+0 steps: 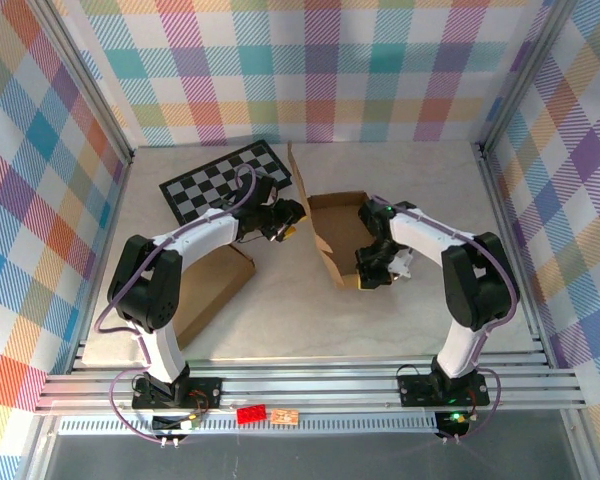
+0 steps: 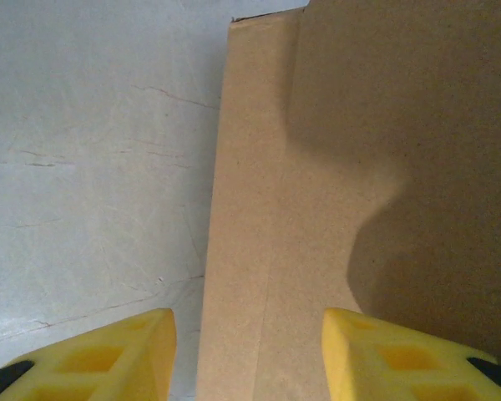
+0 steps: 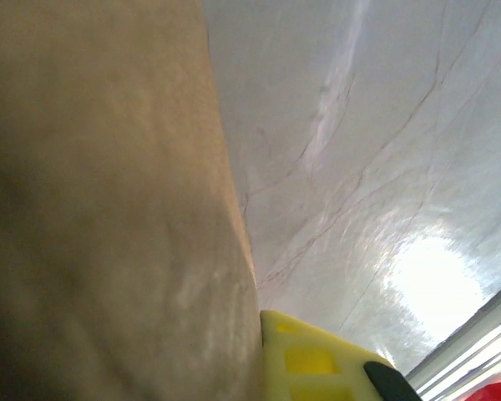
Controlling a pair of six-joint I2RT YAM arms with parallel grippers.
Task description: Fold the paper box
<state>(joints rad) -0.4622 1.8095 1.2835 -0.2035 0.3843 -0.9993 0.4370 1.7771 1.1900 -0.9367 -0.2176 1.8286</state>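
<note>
1. Near the table's point(image 1: 280, 335) near-left corner, a flat cardboard piece point(image 1: 215, 290) lies under the left arm. A low sweep could drag it.
2. The right jaws are together, seemingly pinching the near-right wall of the paper box point(image 1: 332, 232), which sits mid-table. A hard pull could crease or tear that wall.
3. The left jaws stand apart, astride the edge of a cardboard panel point(image 2: 317, 167). Closing off-line could skew the fold or shove the box.
4. Toward the far edge, the tall flap point(image 1: 298, 175) looks unsupported and may flop.
</note>
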